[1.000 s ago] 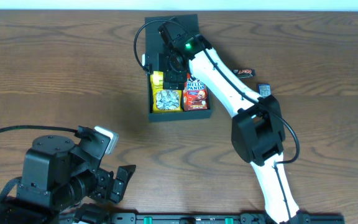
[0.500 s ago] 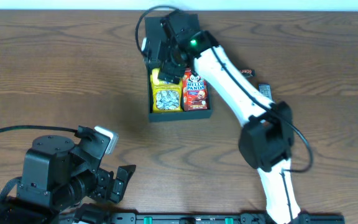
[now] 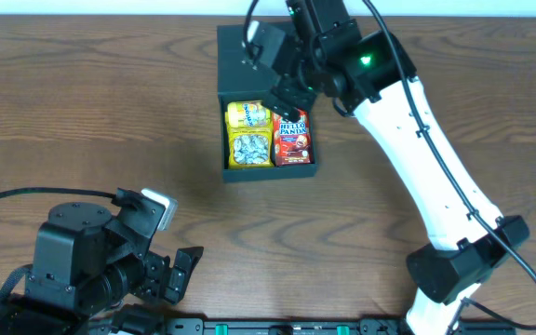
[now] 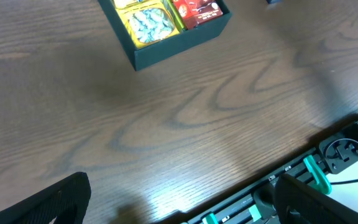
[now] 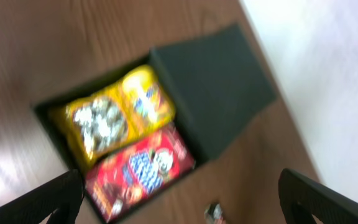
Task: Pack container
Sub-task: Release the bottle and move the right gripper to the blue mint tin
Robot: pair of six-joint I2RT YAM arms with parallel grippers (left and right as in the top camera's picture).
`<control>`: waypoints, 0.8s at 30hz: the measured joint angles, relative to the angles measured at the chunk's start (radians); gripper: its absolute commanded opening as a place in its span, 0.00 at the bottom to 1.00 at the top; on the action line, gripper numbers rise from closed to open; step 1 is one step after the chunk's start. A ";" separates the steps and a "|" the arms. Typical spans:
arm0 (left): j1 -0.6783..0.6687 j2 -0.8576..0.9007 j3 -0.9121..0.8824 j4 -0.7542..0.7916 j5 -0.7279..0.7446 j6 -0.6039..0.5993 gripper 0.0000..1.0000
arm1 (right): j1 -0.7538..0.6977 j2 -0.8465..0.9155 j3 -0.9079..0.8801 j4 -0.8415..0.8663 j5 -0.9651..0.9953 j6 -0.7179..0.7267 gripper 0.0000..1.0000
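Even bright light, right-wrist view blurred

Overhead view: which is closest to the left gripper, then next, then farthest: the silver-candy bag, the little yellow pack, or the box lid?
1. Silver-candy bag, at the front, nearest the left gripper.
2. Little yellow pack, just behind it.
3. Box lid, at the back, farthest.

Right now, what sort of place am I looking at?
Probably a robotics test bench: a white robot arm and a black one at a wood-grain table, with snack packs in a dark box.
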 measured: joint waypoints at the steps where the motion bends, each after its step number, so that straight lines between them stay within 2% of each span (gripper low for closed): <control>1: 0.000 0.000 0.000 0.000 0.000 0.000 0.95 | -0.010 0.001 0.000 -0.029 0.021 0.000 0.99; 6: 0.000 0.000 0.000 0.000 0.000 0.000 0.95 | -0.097 0.013 0.000 -0.084 0.084 0.038 0.99; 14: 0.000 0.000 0.000 0.000 0.000 0.000 0.95 | -0.356 0.066 0.000 -0.140 0.096 0.166 0.99; 24: 0.000 0.000 0.000 0.000 0.000 0.000 0.95 | -0.554 0.109 -0.115 -0.081 0.008 0.224 0.99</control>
